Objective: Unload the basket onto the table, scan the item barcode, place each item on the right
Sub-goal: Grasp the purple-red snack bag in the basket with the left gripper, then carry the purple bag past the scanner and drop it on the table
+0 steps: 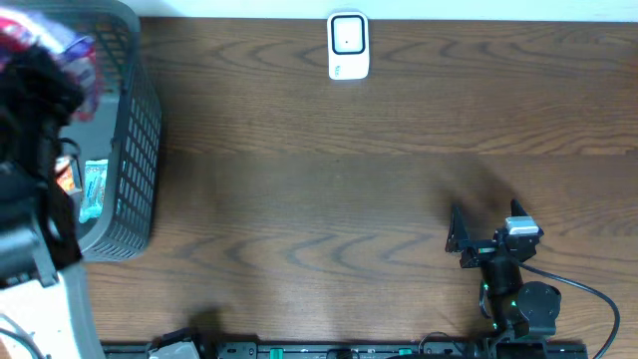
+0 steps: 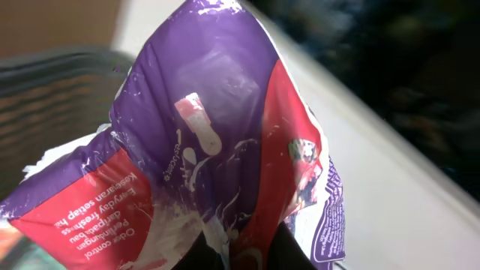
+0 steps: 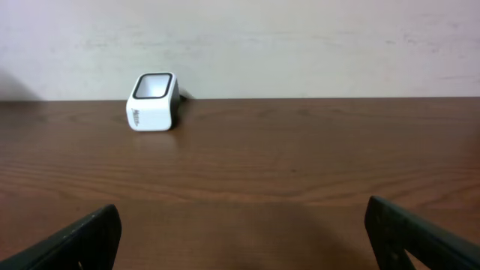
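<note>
The brown wooden tabletop [image 1: 299, 179] runs back to a white wall. Your left gripper [image 2: 244, 251] is pinched shut on a purple and red packet [image 2: 217, 127]. The packet sticks out just in front of the gripper, above the grey basket [image 1: 135, 130]. Your right gripper [image 1: 459, 239] is wide open and holds nothing. I think this is the carrying step. Next, bring the packet to the white scanner [image 1: 348, 45], well away from your left gripper, and turn its barcode toward it. I can't see the barcode.
</note>
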